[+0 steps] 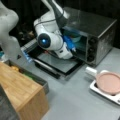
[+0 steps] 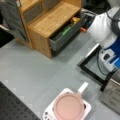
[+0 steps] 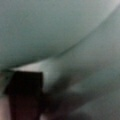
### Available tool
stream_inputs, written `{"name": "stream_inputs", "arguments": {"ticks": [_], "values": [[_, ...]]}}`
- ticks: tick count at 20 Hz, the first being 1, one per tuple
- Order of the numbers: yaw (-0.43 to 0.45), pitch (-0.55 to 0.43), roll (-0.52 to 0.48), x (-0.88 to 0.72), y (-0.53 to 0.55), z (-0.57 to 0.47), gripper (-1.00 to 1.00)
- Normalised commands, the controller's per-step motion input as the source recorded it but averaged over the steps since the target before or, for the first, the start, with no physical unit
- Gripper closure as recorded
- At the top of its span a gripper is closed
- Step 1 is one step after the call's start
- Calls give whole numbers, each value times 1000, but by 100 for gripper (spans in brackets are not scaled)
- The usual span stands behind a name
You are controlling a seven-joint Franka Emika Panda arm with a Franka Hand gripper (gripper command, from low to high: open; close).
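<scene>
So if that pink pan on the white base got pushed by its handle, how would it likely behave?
The pink pan looks rigid, so it would probably move as one piece. It rests on the white base, so it may slide off or pivot rather than roll. Its white handle overhangs the base, so a push there would likely turn it.

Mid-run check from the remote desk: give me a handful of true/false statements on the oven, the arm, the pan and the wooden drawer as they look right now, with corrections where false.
1. The toaster oven door is closed. False: it lies folded down and open in a front view.
2. The arm reaches into the oven cavity, where a teal bowl-like object sits. True; the gripper itself is hidden inside.
3. The pink pan rests on a white base. True in both front views.
4. The drawer of the wooden cabinet is shut. False: it is pulled out, with yellow and green items showing inside.
5. The pan sits inside the oven. False: it is on the grey table, outside the oven.
</scene>
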Motion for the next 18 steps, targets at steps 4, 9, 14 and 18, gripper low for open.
{"name": "stream_inputs", "arguments": {"ticks": [4,9,14,18], "values": [[137,-76,41,173,-227,-214,100],[197,-84,28,210,-426,-233,100],[243,-104,9,240,-513,-242,100],[271,-117,-3,262,-470,-231,100]]}}
